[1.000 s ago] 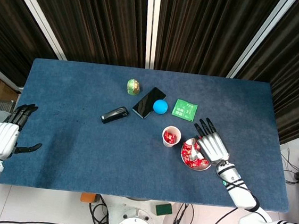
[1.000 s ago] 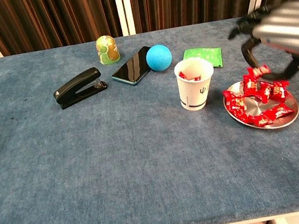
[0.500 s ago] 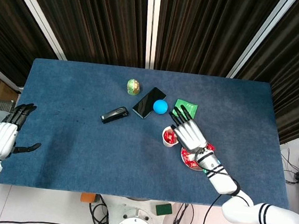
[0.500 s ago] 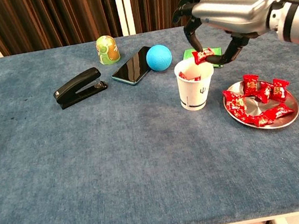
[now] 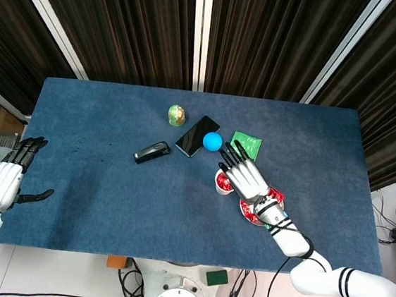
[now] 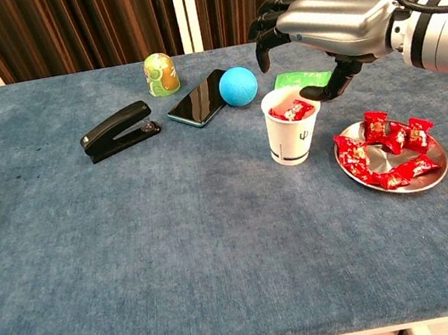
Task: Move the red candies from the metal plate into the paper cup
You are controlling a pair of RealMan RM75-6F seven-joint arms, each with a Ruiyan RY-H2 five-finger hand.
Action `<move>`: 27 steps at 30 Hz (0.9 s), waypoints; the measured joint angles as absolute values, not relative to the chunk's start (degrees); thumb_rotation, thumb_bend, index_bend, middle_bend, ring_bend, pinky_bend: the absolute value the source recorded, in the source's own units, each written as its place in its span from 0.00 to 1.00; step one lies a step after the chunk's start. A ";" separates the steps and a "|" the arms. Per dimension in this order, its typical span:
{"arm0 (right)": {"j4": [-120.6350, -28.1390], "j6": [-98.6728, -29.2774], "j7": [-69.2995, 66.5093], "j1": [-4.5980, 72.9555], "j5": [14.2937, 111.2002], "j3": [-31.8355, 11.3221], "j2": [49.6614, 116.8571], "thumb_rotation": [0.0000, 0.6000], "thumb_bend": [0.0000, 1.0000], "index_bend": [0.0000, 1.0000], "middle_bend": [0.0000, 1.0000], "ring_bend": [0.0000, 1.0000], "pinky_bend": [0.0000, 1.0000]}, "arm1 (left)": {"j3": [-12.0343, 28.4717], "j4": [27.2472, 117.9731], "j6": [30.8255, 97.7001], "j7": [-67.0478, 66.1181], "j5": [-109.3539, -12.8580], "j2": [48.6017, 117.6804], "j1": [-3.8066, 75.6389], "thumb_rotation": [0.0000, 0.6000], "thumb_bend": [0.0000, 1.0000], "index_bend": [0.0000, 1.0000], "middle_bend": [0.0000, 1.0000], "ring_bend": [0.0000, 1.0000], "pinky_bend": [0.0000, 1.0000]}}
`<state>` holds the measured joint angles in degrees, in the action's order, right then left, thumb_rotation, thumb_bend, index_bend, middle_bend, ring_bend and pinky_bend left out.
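Cup [image 6: 294,133] is sitting center-right in the chest view, candies [image 6: 291,111] showing at its rim. We are hovering the right hand [image 6: 334,13] just above it, fingers spread, grasping nothing; the drop looks done. More candies [image 6: 391,148] are lying on the plate [image 6: 436,174], right of the cup. Left hand [image 5: 5,179] is idling released at far left. Next we are probably heading to the plate for another candy.

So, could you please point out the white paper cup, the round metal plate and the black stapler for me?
white paper cup [image 6: 293,140]: chest view, on its front wall.
round metal plate [image 6: 435,166]: chest view, on its bare right rim.
black stapler [image 6: 117,130]: chest view, on the middle of its body.
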<state>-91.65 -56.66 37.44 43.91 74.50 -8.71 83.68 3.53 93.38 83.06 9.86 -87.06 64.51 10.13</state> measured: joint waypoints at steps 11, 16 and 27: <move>-99.01 -62.04 35.74 37.85 77.00 -4.07 74.58 1.00 0.34 0.40 0.08 0.00 0.00 | 3.42 93.47 82.92 9.61 -87.34 64.59 10.22 1.00 0.09 0.10 0.07 0.05 0.22; -101.25 -61.19 35.32 34.93 73.80 -0.87 70.11 1.00 0.33 0.41 0.08 0.00 0.00 | 3.26 93.95 82.80 8.77 -87.73 64.75 10.38 1.00 0.09 0.10 0.07 0.05 0.22; -100.51 -54.89 40.06 35.74 66.15 1.24 70.53 1.00 0.25 0.42 0.08 0.00 0.00 | 3.16 94.30 82.99 8.04 -87.93 64.89 10.35 1.00 0.09 0.10 0.07 0.05 0.22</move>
<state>-100.51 -54.89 40.06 35.74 66.15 1.24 70.53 3.16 94.30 82.99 8.04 -87.93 64.89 10.35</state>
